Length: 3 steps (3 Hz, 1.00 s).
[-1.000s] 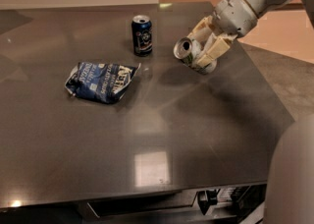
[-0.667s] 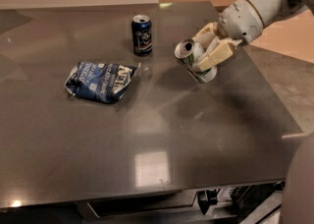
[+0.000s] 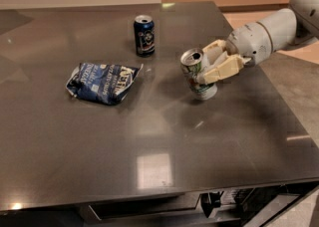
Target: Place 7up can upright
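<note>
Right of the bench's middle, the claw [image 3: 203,66] is clamped on the 7up can [image 3: 191,67], one pale finger [image 3: 219,70] lying across the can's front and the other behind it. A second ago the can hung higher, nearer the far right part of the bench [image 3: 224,141], tipped well over with its top facing left. Since then the arm [image 3: 264,34] has come down and towards the camera, and the can has swung closer to upright. Its base is still a little above the bench surface. The blue can [image 3: 144,34] and the crumpled blue bag [image 3: 102,82] lie where they were, well apart from the claw.

The 7up can is whitish-silver with green and red marks on its side, partly hidden by the finger. Its silver top shows as an oval, and it leans a little to the left. Its lower end is pale, with a faint reflection below it on the dark bench.
</note>
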Each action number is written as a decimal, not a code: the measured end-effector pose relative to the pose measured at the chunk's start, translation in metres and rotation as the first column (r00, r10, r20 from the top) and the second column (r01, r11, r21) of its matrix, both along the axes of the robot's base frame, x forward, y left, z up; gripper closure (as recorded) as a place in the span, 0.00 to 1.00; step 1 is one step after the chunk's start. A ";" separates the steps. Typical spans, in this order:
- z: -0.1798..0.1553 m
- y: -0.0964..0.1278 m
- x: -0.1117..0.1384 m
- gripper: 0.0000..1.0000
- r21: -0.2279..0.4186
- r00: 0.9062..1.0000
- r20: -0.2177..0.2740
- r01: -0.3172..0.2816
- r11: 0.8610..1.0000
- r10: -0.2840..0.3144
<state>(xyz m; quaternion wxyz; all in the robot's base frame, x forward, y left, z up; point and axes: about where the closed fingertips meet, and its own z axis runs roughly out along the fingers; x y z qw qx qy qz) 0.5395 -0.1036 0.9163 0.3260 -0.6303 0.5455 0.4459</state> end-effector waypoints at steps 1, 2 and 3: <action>-0.004 0.004 -0.007 1.00 0.090 1.000 -0.023 0.001 0.996 0.001; -0.008 0.009 -0.012 1.00 0.149 0.999 -0.039 0.000 0.989 0.006; -0.014 0.013 -0.017 1.00 0.192 0.998 -0.057 -0.001 0.981 0.013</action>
